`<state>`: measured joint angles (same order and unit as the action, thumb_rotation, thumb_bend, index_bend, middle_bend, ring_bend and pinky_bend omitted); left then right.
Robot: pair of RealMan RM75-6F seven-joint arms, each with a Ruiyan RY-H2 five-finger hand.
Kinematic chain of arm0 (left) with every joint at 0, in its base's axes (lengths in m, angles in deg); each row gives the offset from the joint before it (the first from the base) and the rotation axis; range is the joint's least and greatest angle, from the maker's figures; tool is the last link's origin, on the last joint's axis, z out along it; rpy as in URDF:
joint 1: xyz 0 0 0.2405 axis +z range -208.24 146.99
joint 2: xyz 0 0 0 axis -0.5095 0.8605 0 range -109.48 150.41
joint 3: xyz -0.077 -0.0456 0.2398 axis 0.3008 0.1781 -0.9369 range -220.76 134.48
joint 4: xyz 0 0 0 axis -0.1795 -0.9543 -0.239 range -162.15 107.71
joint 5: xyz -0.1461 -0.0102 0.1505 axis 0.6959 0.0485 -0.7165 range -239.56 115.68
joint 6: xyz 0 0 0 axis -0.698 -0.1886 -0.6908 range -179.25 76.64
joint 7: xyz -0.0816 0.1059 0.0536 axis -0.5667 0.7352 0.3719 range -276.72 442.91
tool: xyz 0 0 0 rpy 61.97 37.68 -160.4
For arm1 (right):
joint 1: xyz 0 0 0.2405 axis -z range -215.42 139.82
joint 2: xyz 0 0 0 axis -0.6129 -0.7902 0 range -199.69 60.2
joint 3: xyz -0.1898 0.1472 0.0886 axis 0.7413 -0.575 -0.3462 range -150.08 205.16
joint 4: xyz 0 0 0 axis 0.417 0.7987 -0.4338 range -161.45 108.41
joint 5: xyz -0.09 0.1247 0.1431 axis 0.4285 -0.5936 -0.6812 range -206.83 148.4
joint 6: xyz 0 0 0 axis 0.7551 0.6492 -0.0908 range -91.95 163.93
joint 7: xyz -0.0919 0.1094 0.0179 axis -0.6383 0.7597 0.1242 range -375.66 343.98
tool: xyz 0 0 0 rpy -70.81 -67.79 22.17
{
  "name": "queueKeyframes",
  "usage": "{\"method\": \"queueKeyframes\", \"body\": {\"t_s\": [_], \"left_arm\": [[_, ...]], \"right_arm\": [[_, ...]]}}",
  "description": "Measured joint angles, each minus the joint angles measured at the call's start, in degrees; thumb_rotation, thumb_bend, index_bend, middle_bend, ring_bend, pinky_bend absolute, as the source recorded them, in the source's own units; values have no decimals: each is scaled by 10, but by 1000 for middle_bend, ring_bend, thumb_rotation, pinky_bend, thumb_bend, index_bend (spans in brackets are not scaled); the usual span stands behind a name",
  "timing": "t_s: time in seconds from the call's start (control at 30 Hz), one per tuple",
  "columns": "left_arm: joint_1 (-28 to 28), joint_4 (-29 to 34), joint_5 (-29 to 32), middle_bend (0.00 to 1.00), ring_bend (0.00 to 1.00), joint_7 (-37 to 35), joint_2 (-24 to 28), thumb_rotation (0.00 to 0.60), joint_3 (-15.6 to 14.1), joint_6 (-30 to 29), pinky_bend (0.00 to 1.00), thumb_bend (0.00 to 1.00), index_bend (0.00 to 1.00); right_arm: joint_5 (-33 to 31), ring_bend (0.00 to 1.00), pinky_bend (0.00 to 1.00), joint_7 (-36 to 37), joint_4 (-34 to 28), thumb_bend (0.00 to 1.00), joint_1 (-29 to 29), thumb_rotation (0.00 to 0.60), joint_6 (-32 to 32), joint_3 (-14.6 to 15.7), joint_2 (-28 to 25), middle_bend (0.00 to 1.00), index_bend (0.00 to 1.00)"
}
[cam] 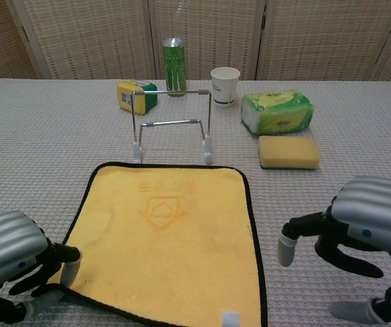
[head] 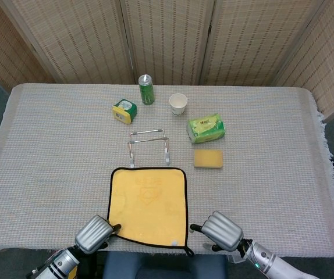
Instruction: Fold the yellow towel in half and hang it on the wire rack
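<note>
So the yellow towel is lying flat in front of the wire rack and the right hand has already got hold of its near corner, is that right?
Not quite. The yellow towel does lie flat in front of the wire rack, but the right hand holds nothing: the chest view shows its fingers apart, clear of the towel's edge. It is the left hand that is at the near corner.
</note>
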<state>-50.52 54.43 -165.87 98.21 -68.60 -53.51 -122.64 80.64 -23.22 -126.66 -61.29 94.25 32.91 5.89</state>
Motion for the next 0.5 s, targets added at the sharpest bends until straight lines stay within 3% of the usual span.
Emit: {"method": "queueKeyframes", "body": {"t_s": [0.5], "left_arm": [[4,-1,-1,881,812,2,0,600,-3,-5,890,494,588]], "right_arm": [[-38,1000,1000,-50,41,208,-48,600,-70,5,85,871,386]]}}
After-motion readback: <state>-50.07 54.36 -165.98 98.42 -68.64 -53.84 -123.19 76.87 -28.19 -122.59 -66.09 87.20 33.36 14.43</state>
